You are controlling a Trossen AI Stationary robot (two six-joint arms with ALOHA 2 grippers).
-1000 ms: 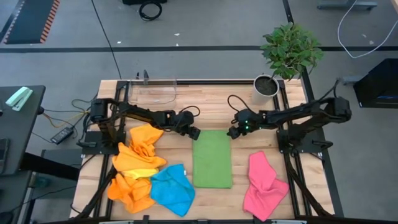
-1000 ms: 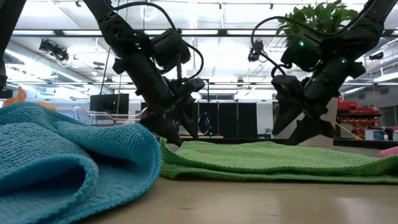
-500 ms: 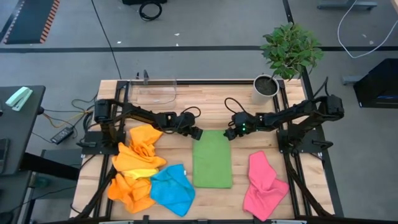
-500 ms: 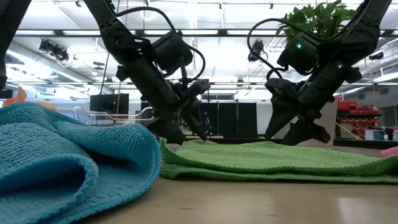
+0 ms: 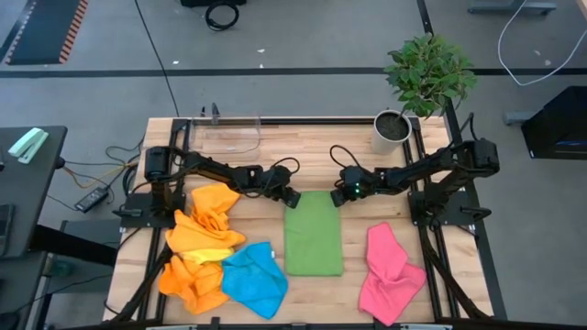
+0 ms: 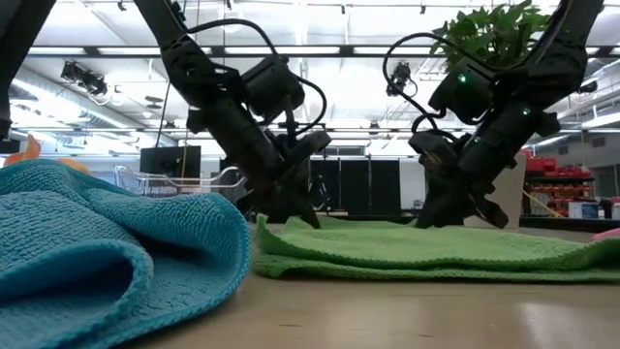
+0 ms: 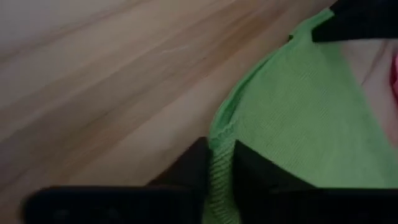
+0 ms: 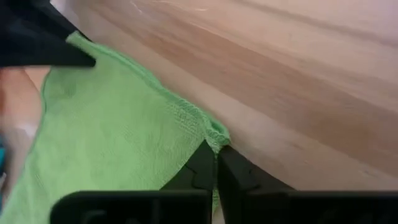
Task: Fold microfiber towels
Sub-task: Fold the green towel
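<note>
From above, the green towel (image 5: pixel 313 233) is lying flat mid-counter (image 5: pixel 312 156), the left tool (image 5: pixel 290 196) and right tool (image 5: pixel 337 195) sitting at its far corners. Level view: both are pressing down there. Wrist views: each tool is clenching a pinched corner.

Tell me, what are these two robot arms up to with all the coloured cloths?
They are folding towels. The left gripper and the right gripper have each pinched a far corner of the green towel, which lies flat mid-table. An orange towel pile, a blue towel and a pink towel lie crumpled, waiting their turn.
</note>
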